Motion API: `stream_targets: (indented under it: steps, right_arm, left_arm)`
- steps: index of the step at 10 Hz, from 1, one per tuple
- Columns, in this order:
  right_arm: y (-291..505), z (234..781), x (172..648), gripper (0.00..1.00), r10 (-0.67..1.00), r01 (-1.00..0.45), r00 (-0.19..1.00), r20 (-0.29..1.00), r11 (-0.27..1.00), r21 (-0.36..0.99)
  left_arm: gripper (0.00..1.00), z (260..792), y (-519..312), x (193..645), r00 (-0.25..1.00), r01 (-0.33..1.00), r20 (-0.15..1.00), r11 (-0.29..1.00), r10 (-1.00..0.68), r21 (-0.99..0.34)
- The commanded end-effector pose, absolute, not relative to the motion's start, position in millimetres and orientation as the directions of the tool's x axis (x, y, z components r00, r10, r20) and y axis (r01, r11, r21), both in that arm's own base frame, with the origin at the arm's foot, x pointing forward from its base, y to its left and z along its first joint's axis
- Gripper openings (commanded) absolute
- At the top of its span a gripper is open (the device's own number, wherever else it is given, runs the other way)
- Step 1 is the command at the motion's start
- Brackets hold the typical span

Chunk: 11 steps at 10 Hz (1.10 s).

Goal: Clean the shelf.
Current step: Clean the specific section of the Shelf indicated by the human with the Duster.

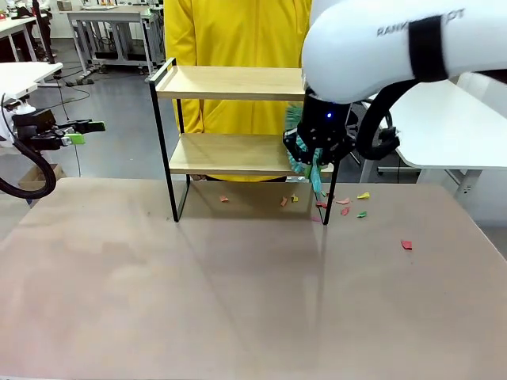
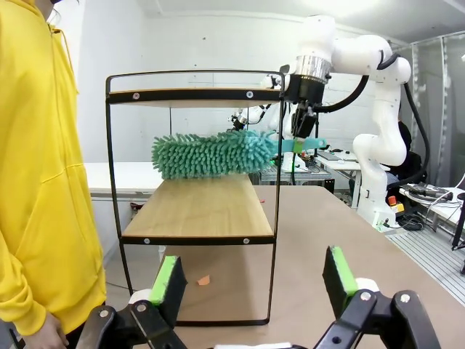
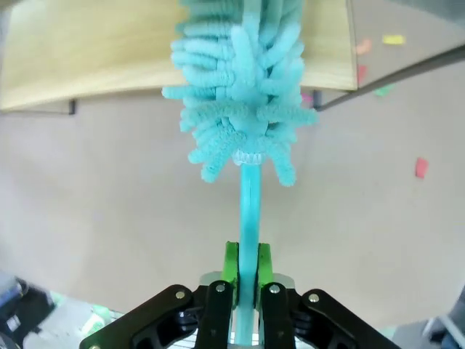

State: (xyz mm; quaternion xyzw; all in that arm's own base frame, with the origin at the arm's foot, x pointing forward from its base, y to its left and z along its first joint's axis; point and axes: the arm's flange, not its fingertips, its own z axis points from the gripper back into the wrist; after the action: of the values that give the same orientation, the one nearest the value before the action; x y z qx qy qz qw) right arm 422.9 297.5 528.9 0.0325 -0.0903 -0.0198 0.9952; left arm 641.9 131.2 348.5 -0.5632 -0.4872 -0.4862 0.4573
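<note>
The shelf [image 1: 222, 154] stands at the table's far edge, two wooden boards in a thin black frame. My right gripper [image 1: 317, 149] hangs at its right end, shut on the handle of a teal fluffy duster [image 1: 304, 162]. In the left wrist view the duster [image 2: 214, 154] lies level just above the lower board [image 2: 200, 211], held from the far side by the right gripper [image 2: 301, 120]. The right wrist view looks down the handle between green pads [image 3: 231, 263] to the duster head [image 3: 243, 94] over the board [image 3: 87, 51]. My left gripper [image 1: 85, 132] is off the table's left side, open [image 2: 253, 275].
Small coloured paper scraps [image 1: 344, 210] lie on the table under and right of the shelf, one red piece [image 1: 406, 245] farther out. A person in a yellow hoodie [image 1: 238, 32] stands right behind the shelf. The near table is bare.
</note>
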Motion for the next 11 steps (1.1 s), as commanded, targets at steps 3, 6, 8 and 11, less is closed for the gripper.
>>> stream_targets:
  steps: [3,6,8,11]
  right_arm:
    - [264,535,384,0.13,0.406,-0.426,0.904,0.13,0.878,0.219]
    - [240,534,361,0.13,0.678,-0.67,0.734,0.047,0.71,0.215]
    - [206,530,350,0.13,0.763,-0.746,0.645,-0.031,0.638,0.191]
    - [153,507,350,0.13,0.813,-0.792,0.561,-0.156,0.582,0.187]
  left_arm:
    - [1.0,349,131,639,0.039,0.993,0.994,-0.111,0.1,-0.028]
    - [1.0,349,131,639,0.039,0.993,0.994,-0.111,0.1,-0.028]
    - [1.0,349,131,639,0.039,0.993,0.994,-0.111,0.1,-0.028]
    - [1.0,349,131,639,0.039,0.993,0.994,-0.111,0.1,-0.028]
